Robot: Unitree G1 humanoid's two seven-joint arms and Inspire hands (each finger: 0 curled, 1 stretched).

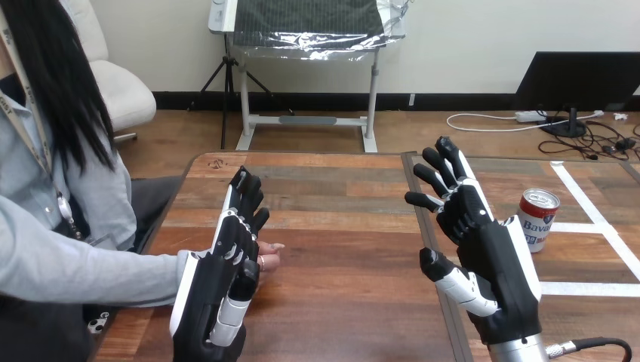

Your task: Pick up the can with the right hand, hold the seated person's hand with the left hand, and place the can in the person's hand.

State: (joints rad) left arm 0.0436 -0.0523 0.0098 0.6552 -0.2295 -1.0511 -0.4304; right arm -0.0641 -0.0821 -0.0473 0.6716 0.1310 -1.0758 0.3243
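A red and white can (pixel 537 218) stands upright on the table at the right. My right hand (pixel 484 255) is raised just left of it, fingers straight and spread, not touching it. My left hand (pixel 223 273) is at the lower left, fingers straight, in front of the person's hand (pixel 269 255). That hand rests on the table, mostly hidden behind mine, only its fingertips showing. I cannot tell whether the two touch. The person's light blue sleeve (pixel 90 265) comes in from the left.
The wooden table (pixel 340 226) stretches across the view. White tape lines (pixel 596 226) mark its right part around the can. A seam (pixel 423 226) runs down the tabletop between my two hands.
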